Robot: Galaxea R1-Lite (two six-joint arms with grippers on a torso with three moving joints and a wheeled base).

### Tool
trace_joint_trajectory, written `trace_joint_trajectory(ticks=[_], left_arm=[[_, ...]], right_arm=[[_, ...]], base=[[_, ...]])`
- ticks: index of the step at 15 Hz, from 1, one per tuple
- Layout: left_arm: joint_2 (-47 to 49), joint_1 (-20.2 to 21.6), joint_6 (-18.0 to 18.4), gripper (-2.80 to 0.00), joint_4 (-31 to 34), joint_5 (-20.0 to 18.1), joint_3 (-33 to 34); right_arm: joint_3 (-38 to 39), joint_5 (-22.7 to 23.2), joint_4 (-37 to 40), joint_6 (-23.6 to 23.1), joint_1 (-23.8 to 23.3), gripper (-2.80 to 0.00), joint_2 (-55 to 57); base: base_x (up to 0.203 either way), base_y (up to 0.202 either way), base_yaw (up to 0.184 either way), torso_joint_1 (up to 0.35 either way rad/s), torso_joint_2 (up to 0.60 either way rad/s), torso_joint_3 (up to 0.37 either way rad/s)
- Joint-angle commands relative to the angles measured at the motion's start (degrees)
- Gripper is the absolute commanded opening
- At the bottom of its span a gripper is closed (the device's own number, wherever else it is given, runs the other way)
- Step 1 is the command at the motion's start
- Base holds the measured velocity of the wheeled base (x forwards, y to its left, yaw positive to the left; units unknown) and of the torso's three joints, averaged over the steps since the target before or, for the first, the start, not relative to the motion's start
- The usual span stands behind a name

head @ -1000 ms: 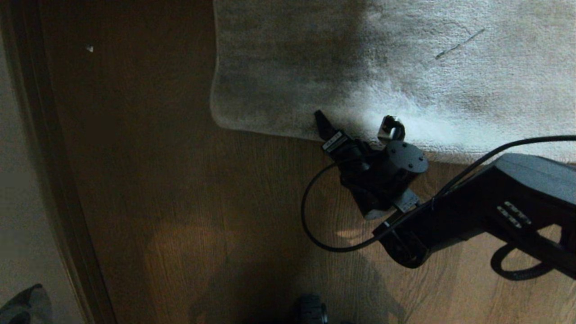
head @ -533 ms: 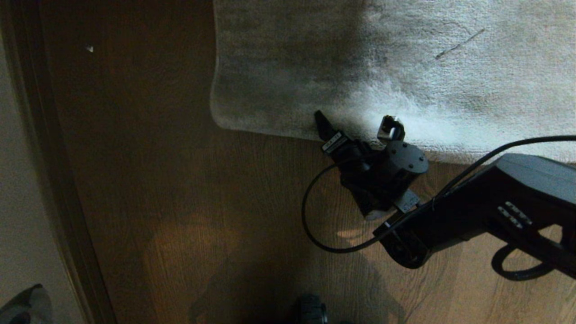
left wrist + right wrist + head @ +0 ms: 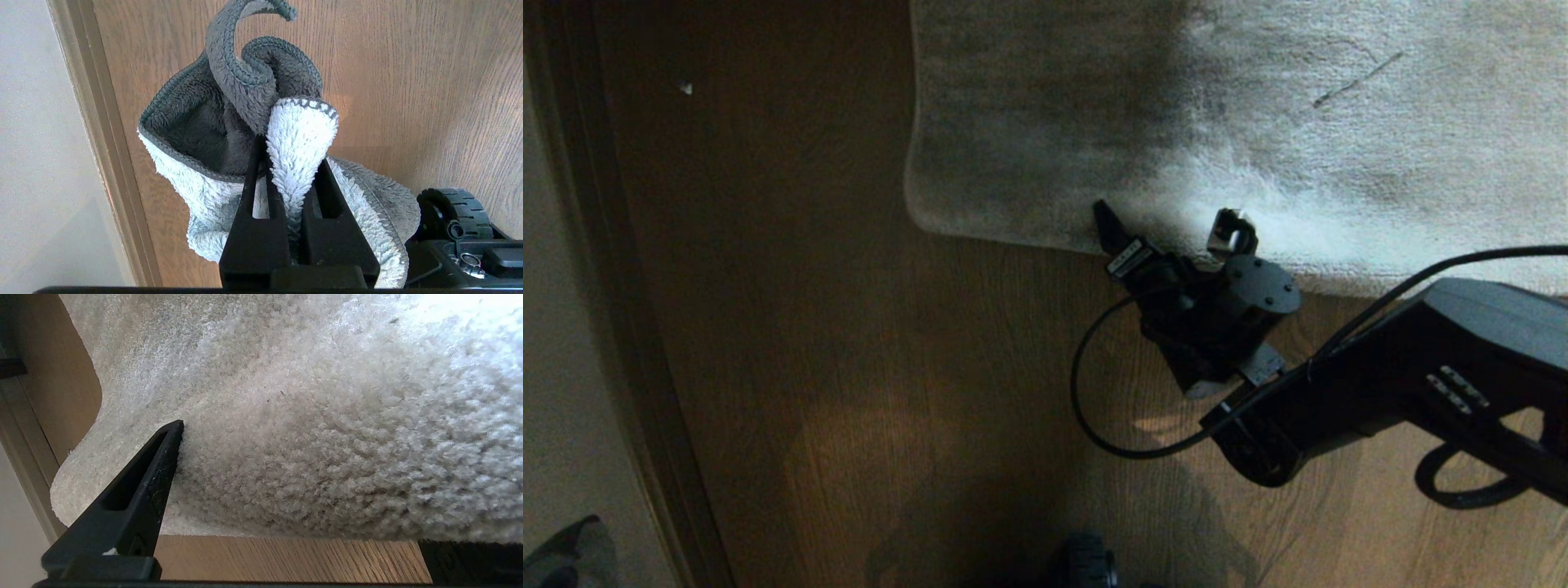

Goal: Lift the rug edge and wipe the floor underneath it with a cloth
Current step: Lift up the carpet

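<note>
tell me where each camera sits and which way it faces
Head: high, looking down at the floor and rug edge; right arm and open right end effector show.
Left wrist: behind the left end effector, shut on a cloth.
Right wrist: low, facing the rug edge; one finger shows.
Head and right wrist share the rug corner.

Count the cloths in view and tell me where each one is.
1. The grey cloth is bunched in the shut left gripper, hanging above the floor near the baseboard. None lies by the rug edge, where the open right gripper waits; the rug could hide another.
</note>
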Motion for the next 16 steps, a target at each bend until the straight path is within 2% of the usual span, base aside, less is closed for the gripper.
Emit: trace_joint_trajectory(ticks=[1, 13, 16], left_arm=[[-0.02, 0.01, -0.03, -2.8, 0.06, -0.02, 0.0], [-0.02, 0.01, -0.03, -2.8, -0.03, -0.02, 0.0], [-0.02, 0.01, -0.03, -2.8, 0.06, -0.02, 0.0]], right_arm=[[-0.04, -0.12, -2.74, 0.19, 0.02, 0.0, 0.11], [-0.66, -0.3, -2.74, -1.13, 0.11, 0.0, -0.14], [-0.66, -0.2, -2.74, -1.04, 1.57, 0.0, -1.85]], base=[[0.0, 0.0, 0.0, 0.0, 0.0, 0.0], [0.0, 0.0, 0.0, 0.0, 0.0, 0.0], [0.0, 0.0, 0.0, 0.0, 0.0, 0.0]])
